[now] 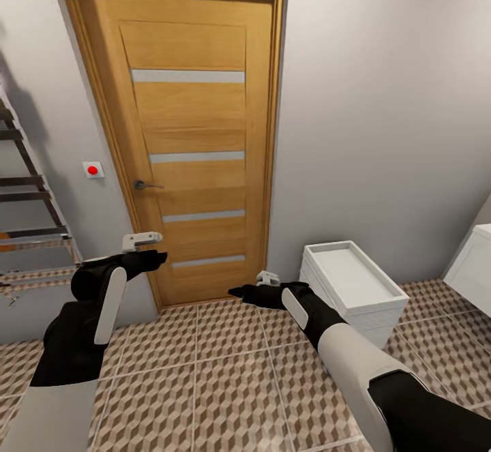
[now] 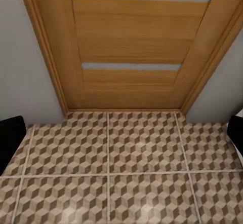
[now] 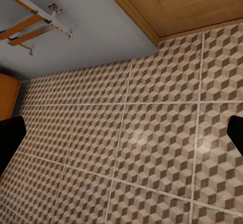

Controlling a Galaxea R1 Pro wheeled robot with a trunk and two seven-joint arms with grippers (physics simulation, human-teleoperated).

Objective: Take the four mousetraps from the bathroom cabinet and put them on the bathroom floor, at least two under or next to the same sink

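The mousetraps and the cabinet are out of view. The bathroom floor [image 1: 225, 370], tiled in a brown and beige cube pattern, spreads below both arms. My left gripper [image 1: 158, 247] hangs open near the door's lower left, above the floor. In the left wrist view its dark fingertips [image 2: 11, 135] stand far apart with only bare floor [image 2: 121, 158] between them. My right gripper [image 1: 252, 285] is open too, low by the door's right side. Its fingertips [image 3: 10, 135] frame bare tiles [image 3: 142, 148].
A closed wooden door [image 1: 198, 138] is straight ahead. A low white drawer unit [image 1: 354, 288] stands on the right, with another white unit [image 1: 474, 268] at the right edge. A ladder-like rack [image 1: 27, 193] is mounted on the left wall. An orange-brown wooden corner [image 3: 7, 97] shows beside the rack.
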